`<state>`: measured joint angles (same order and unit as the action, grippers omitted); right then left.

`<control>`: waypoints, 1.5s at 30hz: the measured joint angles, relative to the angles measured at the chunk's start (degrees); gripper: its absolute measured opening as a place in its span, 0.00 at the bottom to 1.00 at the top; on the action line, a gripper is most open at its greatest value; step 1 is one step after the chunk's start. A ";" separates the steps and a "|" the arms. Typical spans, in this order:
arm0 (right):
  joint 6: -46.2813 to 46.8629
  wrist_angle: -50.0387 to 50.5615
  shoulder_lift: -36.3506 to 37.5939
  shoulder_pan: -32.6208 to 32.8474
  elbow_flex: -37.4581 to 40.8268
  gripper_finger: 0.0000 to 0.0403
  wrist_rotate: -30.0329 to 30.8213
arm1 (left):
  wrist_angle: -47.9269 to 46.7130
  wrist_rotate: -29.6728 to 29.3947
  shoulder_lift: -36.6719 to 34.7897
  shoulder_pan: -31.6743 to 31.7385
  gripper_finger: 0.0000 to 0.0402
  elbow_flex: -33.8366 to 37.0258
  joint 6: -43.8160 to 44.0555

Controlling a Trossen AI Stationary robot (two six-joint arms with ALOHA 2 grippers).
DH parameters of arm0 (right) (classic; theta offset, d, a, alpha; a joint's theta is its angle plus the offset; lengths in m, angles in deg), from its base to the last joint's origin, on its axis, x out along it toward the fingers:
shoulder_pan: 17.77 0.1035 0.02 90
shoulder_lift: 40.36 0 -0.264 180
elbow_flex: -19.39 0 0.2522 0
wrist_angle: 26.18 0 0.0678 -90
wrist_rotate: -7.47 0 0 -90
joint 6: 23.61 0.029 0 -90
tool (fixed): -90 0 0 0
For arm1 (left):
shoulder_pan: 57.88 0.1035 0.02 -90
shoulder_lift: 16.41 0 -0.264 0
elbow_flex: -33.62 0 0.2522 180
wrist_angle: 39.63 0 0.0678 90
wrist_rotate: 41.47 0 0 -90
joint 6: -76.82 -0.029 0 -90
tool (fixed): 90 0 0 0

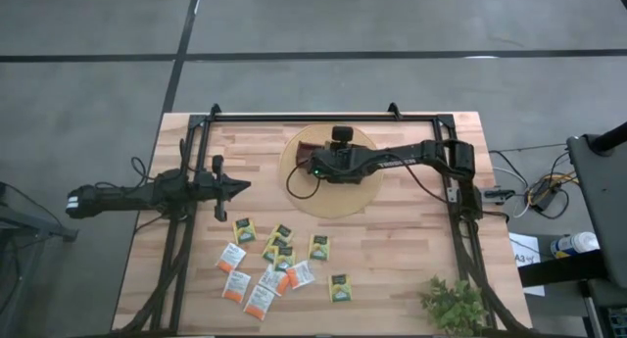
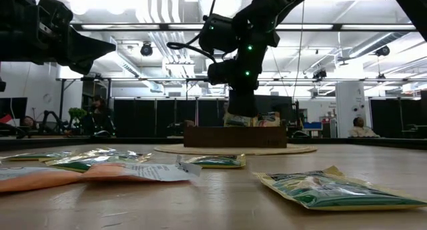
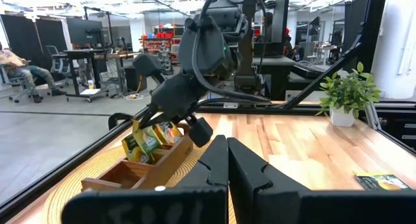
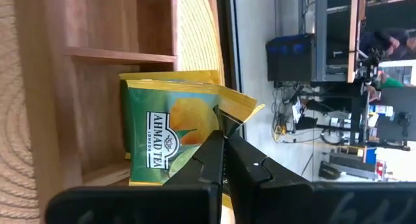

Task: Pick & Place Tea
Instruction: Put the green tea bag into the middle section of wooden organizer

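Observation:
A brown wooden tray (image 3: 140, 173) sits on a round woven mat (image 1: 367, 196) at the table's far middle. My right gripper (image 4: 224, 143) reaches over it from the right, slanting down, shut on a yellow-green tea packet (image 4: 166, 136) that stands in a tray compartment beside another yellow-green packet (image 3: 132, 146). Several more tea packets (image 1: 279, 260), yellow-green and white-and-orange, lie flat on the table's near part. My left gripper (image 1: 243, 187) waits shut above the table's left side, pointing level toward the right. My right gripper pinches the packet's upper edge (image 4: 229, 119) between its two fingers, near a bent corner. The fingers come slanting down from the table's right side. The packet stands on edge inside the tray compartment, its printed face showing, lower edge down against the wood.
A small potted plant (image 1: 453, 304) stands at the near right corner. A black frame rail (image 1: 323, 116) runs along the far edge and down both sides. Bare wood lies between the mat and the loose packets.

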<state>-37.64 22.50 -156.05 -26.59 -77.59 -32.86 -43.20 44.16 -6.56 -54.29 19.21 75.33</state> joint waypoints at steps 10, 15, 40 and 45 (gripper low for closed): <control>-0.10 -0.09 -0.04 -0.46 0.04 0.18 -0.13 | 0.02 0.00 0.00 0.01 0.00 -0.01 0.01; 0.02 -0.07 -0.04 -0.46 0.04 0.27 -0.04 | 0.02 -0.01 -0.02 0.00 0.00 -0.01 0.00; 6.27 12.88 14.07 13.80 -2.91 0.33 -14.91 | 0.00 0.01 0.00 0.02 0.00 0.01 0.00; 20.35 21.32 15.92 18.73 -2.87 0.37 -18.65 | 0.02 0.00 0.00 0.00 0.00 -0.01 0.00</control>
<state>-17.29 43.81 -140.12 -7.86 -80.46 -51.51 -43.18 44.16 -6.56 -54.28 19.20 75.33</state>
